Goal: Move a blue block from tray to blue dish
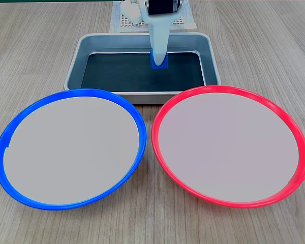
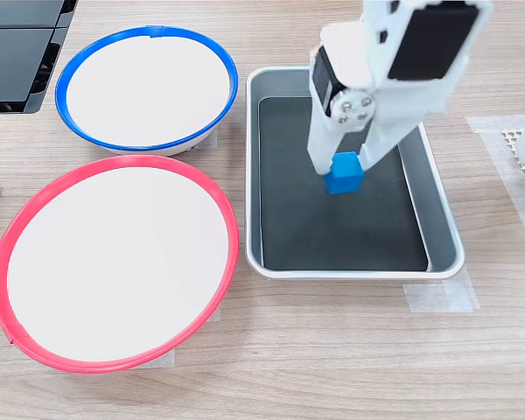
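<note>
The blue block is a small bright cube in the middle of the silver-grey tray, over its black bottom. My white gripper reaches down into the tray, its fingers pressed against the block's two sides. I cannot tell whether the block touches the tray bottom. The blue dish holds nothing; it sits at the first exterior view's front left and the second exterior view's upper left, beside the tray.
A red-rimmed dish of the same size lies next to the blue one. A white perforated mat lies behind the tray. A black device sits at the second exterior view's top left.
</note>
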Motion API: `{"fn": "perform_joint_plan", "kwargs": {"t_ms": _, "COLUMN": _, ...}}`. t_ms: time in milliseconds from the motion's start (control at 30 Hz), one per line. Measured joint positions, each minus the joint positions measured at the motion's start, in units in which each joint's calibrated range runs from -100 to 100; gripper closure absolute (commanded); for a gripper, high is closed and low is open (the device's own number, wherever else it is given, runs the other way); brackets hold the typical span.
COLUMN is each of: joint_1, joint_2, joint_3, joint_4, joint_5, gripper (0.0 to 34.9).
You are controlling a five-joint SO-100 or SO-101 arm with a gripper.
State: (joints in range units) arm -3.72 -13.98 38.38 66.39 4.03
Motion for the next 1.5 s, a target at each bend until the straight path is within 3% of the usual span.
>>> {"fn": "perform_joint_plan", "kwargs": {"t_ms": 200, "joint_1": 5.3, "joint_2": 6.6, "joint_3": -24.2, "joint_4": 2.9, "joint_5": 0.2, "gripper": 34.7}}
{"fn": "perform_joint_plan", "kwargs": {"t_ms": 233, "joint_1": 8.6, "joint_2": 13.2, "joint_3": -34.1, "joint_4": 0.3, "joint_5": 0.8, "gripper": 34.7}}
{"fn": "perform_joint_plan", "kwargs": {"t_ms": 367, "joint_1": 12.4, "joint_2": 23.4, "joint_3": -43.6, "joint_4": -5.5, "joint_5": 2.1, "gripper": 33.7}}
{"fn": "perform_joint_plan", "kwargs": {"t_ms": 467, "joint_1": 13.4, "joint_2": 30.8, "joint_3": -47.0, "joint_4": -8.2, "joint_5": 3.7, "gripper": 29.5}}
{"fn": "perform_joint_plan", "kwargs": {"t_ms": 567, "joint_1": 13.7, "joint_2": 37.0, "joint_3": -47.5, "joint_4": -13.9, "joint_5": 5.7, "gripper": 19.5}}
{"fn": "perform_joint_plan", "kwargs": {"t_ms": 800, "joint_1": 13.6, "joint_2": 37.0, "joint_3": -45.6, "joint_4": -19.5, "joint_5": 6.5, "gripper": 10.3}}
{"fn": "perform_joint_plan", "kwargs": {"t_ms": 833, "joint_1": 13.6, "joint_2": 36.7, "joint_3": -44.9, "joint_4": -19.9, "joint_5": 6.5, "gripper": 11.2}}
{"fn": "perform_joint_plan", "kwargs": {"t_ms": 867, "joint_1": 13.6, "joint_2": 35.6, "joint_3": -43.6, "joint_4": -21.1, "joint_5": 6.5, "gripper": 14.4}}
{"fn": "perform_joint_plan", "kwargs": {"t_ms": 900, "joint_1": 13.6, "joint_2": 33.8, "joint_3": -41.5, "joint_4": -22.2, "joint_5": 6.4, "gripper": 19.7}}
{"fn": "perform_joint_plan", "kwargs": {"t_ms": 967, "joint_1": 13.6, "joint_2": 25.3, "joint_3": -33.0, "joint_4": -27.8, "joint_5": 4.8, "gripper": 34.6}}
{"fn": "perform_joint_plan", "kwargs": {"t_ms": 1100, "joint_1": 12.7, "joint_2": 9.4, "joint_3": -16.8, "joint_4": -37.6, "joint_5": 0.1, "gripper": 34.7}}
{"fn": "perform_joint_plan", "kwargs": {"t_ms": 1167, "joint_1": 9.3, "joint_2": -4.9, "joint_3": -2.1, "joint_4": -41.4, "joint_5": -3.0, "gripper": 34.8}}
{"fn": "perform_joint_plan", "kwargs": {"t_ms": 1367, "joint_1": 2.5, "joint_2": -41.9, "joint_3": 38.0, "joint_4": -41.1, "joint_5": -5.5, "gripper": 34.8}}
{"fn": "perform_joint_plan", "kwargs": {"t_ms": 1500, "joint_1": 2.3, "joint_2": -55.4, "joint_3": 49.5, "joint_4": -38.2, "joint_5": -5.1, "gripper": 34.8}}
